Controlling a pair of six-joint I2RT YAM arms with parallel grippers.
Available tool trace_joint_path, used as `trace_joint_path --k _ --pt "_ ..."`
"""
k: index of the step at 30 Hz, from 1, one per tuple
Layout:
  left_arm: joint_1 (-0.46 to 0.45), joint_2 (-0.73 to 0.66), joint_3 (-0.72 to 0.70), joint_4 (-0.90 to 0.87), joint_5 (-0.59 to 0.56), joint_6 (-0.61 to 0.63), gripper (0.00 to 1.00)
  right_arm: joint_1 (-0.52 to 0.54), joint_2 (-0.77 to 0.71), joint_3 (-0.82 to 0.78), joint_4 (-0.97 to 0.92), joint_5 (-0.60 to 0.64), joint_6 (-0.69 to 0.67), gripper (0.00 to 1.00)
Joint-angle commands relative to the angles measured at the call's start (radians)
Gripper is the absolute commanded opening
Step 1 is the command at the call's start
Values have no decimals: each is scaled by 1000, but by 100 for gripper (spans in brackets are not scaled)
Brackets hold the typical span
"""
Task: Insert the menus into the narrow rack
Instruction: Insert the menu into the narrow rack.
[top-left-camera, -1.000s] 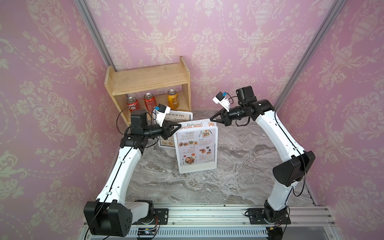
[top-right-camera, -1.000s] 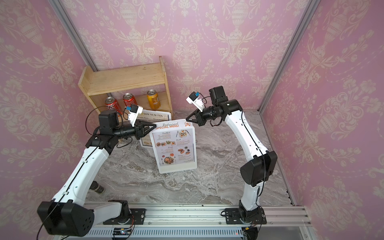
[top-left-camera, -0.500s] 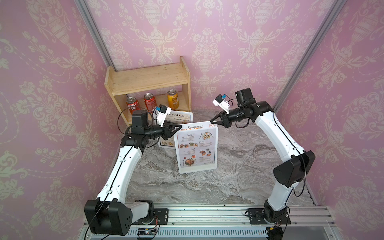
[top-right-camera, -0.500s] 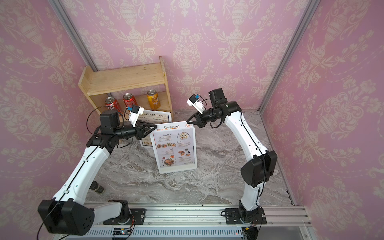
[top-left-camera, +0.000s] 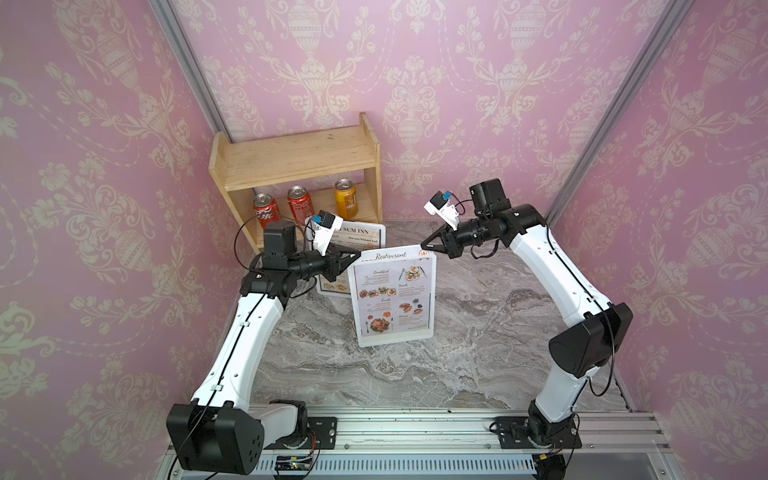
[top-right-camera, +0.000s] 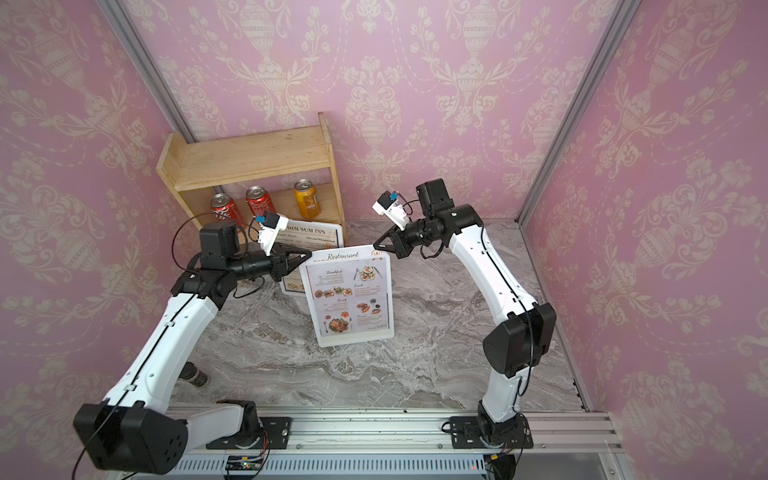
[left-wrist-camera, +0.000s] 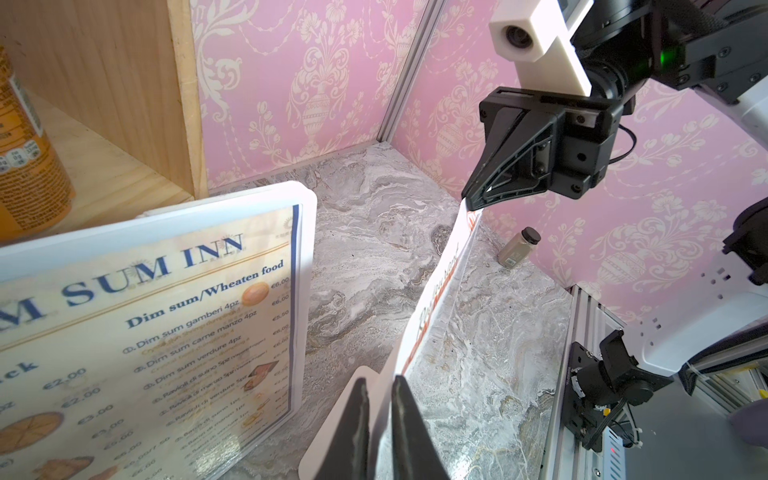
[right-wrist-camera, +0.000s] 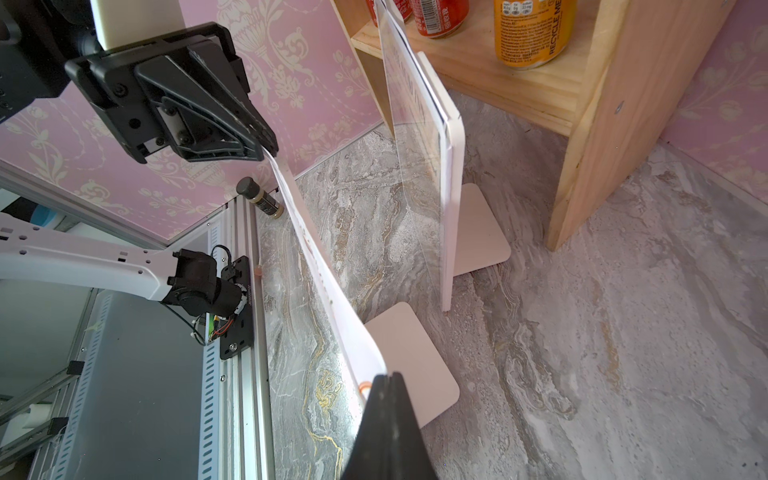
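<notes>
- table (top-left-camera: 478, 365): grey marble, pink walls on three sides.
- shelf (top-left-camera: 299, 160): wood, back-left corner, three cans (top-left-camera: 300, 203) inside.
- Restaurant menu (top-left-camera: 392, 299): mid-table, upright over a white stand (right-wrist-camera: 411, 357). Pale, food photos, top edge bowed.
- Dim Sum menu (top-left-camera: 361, 232): blue border, upright in holder (right-wrist-camera: 453, 199), just behind, fronting shelf.
- right gripper (top-left-camera: 424, 245): clamped tight on one top corner of Restaurant menu.
- left gripper (top-left-camera: 356, 255): other corner between jaws, slight gap. Can't tell if it's pinching.
- bottle (top-right-camera: 194, 376): standing at front-left corner.

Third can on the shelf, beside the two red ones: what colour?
Orange can; clearest in the right wrist view.
</notes>
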Motion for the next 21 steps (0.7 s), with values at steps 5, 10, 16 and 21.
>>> trace_joint_path --k 5,10,16,21 --pt "-15 -27 -23 -60 -50 45 12 19 -36 -18 -17 60 8 5" --pt "-21 -30 -16 -83 -66 55 12 28 -43 -8 -21 88 11 11" --pt "-21 -31 22 -102 -75 62 20 46 -60 18 -21 160 32 35" --pt "-21 -25 70 -76 -71 52 59 94 -82 86 -18 291 82 59"
